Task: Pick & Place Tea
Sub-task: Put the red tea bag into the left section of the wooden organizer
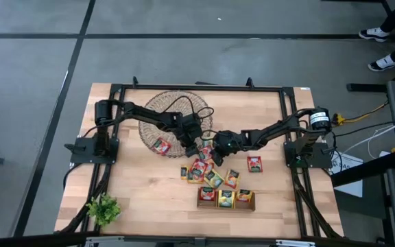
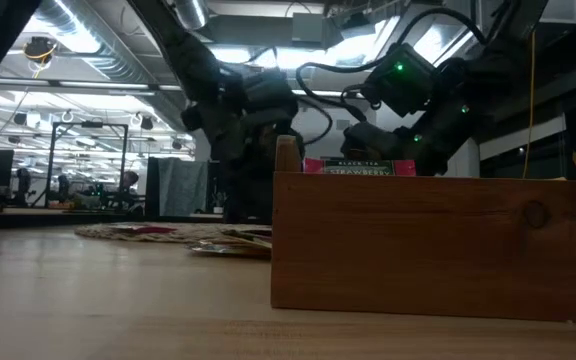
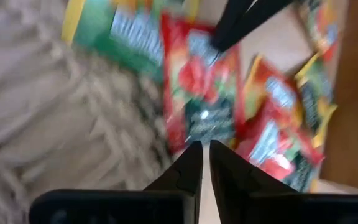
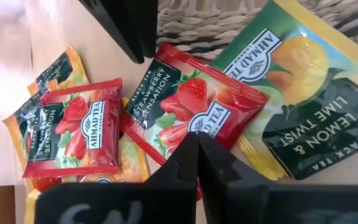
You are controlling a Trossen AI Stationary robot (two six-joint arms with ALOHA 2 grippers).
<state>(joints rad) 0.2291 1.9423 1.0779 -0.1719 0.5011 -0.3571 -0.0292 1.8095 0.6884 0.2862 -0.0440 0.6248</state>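
Left arm reaches from the counter's point(image 1: 129, 185) left edge across the wicker dish point(image 1: 158, 110). Left end effector point(image 1: 192, 145) sits at the dish's rim, over the near end of the sachet pile. In the left wrist view its fingers point(image 3: 191, 163) are almost together with a thin slit between them, tips at the edge of a red strawberry sachet point(image 3: 197, 93); can't tell if they pinch it.

One red sachet point(image 1: 160, 145) lies inside the dish. A green lemon-lime sachet point(image 4: 306, 102) lies against the woven rim, partly under the red one.

Centre: loose tea pile point(image 1: 208, 175) on the counter, red, yellow and orange sachets overlapping, just in front of the dish.

Right end effector point(image 1: 218, 152) meets the left one over the same red sachet. Its fingers point(image 4: 185, 163) are pressed together, tips on that sachet's edge point(image 4: 194, 112); no visible hold.

In front of the pile, the wooden tray point(image 1: 225, 200) has a sachet in each of three compartments. One red sachet point(image 1: 254, 163) lies alone right of the pile.

Small green plant point(image 1: 103, 209) at the front left corner.
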